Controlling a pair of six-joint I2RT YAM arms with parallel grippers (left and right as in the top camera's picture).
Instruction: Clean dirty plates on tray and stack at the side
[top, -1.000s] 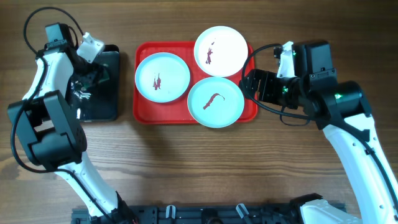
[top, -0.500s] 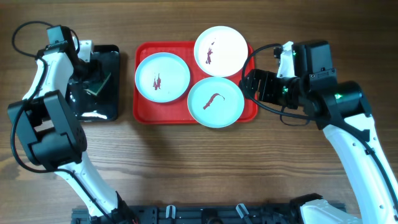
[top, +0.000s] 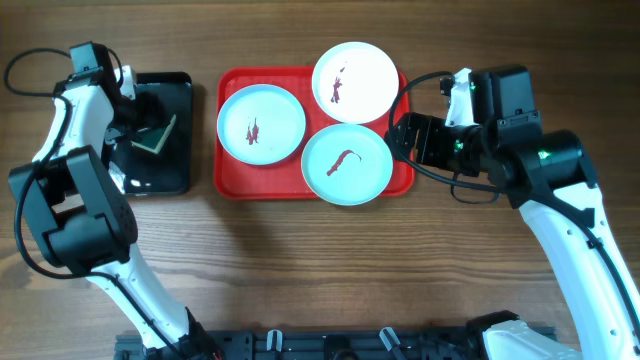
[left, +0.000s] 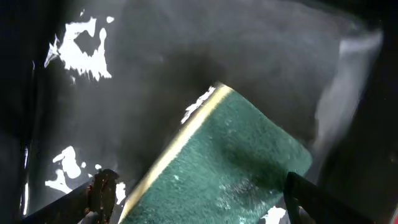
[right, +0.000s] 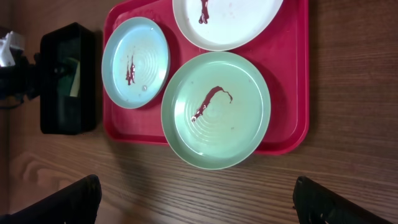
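The red tray (top: 232, 180) holds three plates, each with a reddish-brown smear: a pale bluish-white one (top: 261, 123) at left, a white one (top: 355, 82) at the top right, and a pale blue-green one (top: 346, 164) at the lower right. My left gripper (top: 138, 132) is down inside the black tray (top: 165, 175). In the left wrist view it is open (left: 199, 199), with a green sponge (left: 236, 155) between its fingers. My right gripper (top: 400, 135) is open and empty at the red tray's right edge; its wrist view shows the blue-green plate (right: 216, 111) ahead.
The black tray (right: 62, 118) stands left of the red tray (right: 292, 99), its floor wet and shiny. The sponge (top: 155, 137) lies in its upper half. Bare wooden table lies in front of and to the right of the red tray.
My left wrist has turned above the black tray, and the green sponge now shows beside it. The right arm and the plates have not moved.
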